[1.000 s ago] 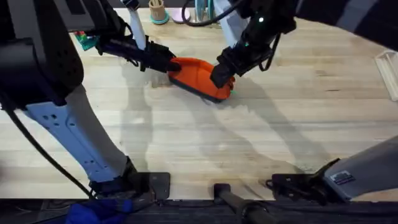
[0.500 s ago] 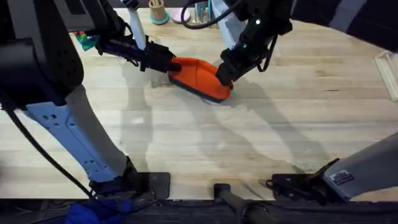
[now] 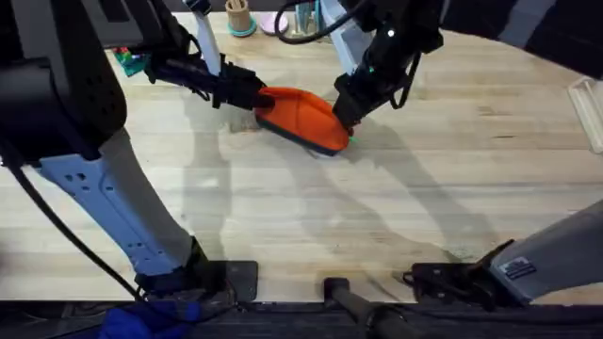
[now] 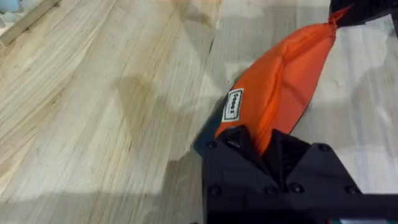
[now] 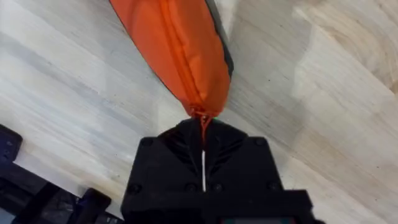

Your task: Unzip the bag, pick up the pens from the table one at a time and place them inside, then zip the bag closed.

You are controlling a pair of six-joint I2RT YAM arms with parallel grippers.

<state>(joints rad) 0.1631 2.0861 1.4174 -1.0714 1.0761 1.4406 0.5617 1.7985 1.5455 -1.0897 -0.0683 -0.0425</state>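
The orange bag [image 3: 303,117] lies on the table [image 3: 452,179] at the back centre, its zipper line looking closed along the top. My left gripper [image 3: 256,97] is shut on the bag's left end, and the left wrist view shows the fabric [image 4: 280,87] pinched at my left gripper [image 4: 264,140]. My right gripper [image 3: 345,112] is at the bag's right end. In the right wrist view my right gripper [image 5: 203,134] is shut on the small red zipper pull [image 5: 203,123] at the tip of the bag [image 5: 177,46]. The pens are out of view.
A wooden cup of sticks [image 3: 237,17] and a pink item [image 3: 271,21] stand at the table's back edge. A green object [image 3: 132,62] lies at the far left. A clear container [image 3: 590,105] sits at the right edge. The wide front of the table is bare wood.
My right gripper has closed at the bag's right tip. The left gripper has held still on the left end.
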